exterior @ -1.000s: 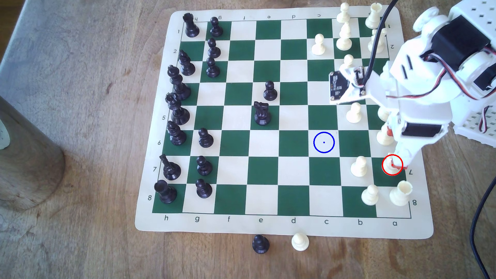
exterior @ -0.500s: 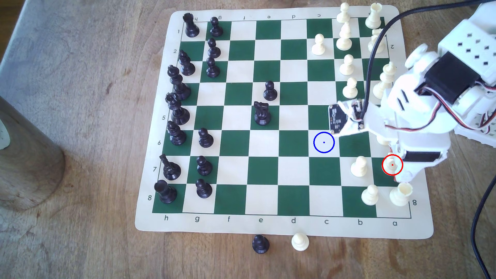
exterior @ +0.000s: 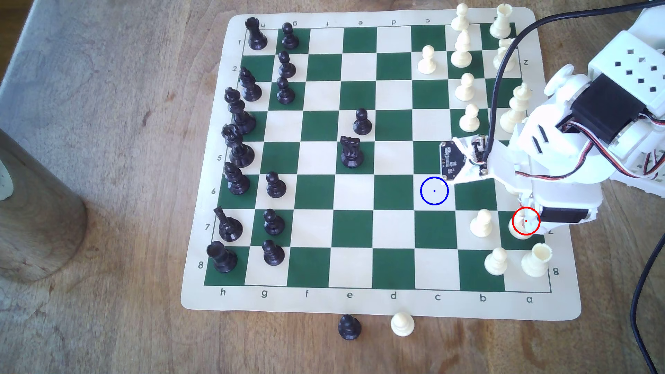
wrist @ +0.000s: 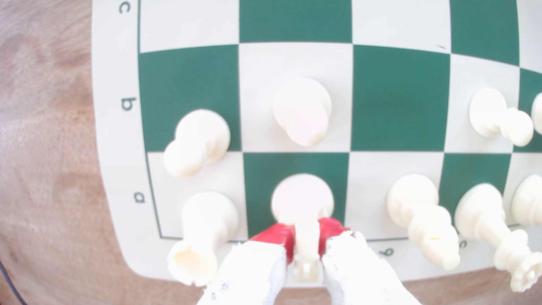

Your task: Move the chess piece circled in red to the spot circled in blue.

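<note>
- Chess piece (wrist: pixel 303 205) stands on the red-ringed green square, second from the board's near edge in the column along the right edge in the exterior view, base down on the mat.
- Gripper (wrist: pixel 306 234) clenched on the chess piece: red fingertips (wrist: pixel 278 236) press either side of its upper part, no gap showing in the wrist view.
- Compared with a second ago, arm dropped lower and swung toward the near edge, jaws now closed round the piece instead of hanging just beside it; approach apparently over, grasp made, lift not yet begun.
- Rook (exterior: pixel 536 259) sits just beside, in the board's near right corner; pawn (exterior: pixel 481 223) stands one square toward the centre, close to the route.
- Spot (exterior: pixel 434 191), the blue-ringed cream square, lies two columns toward the centre and one row farther from the near edge, bare.
- Probably calls for a straight lift before crossing over the pawn.
</note>
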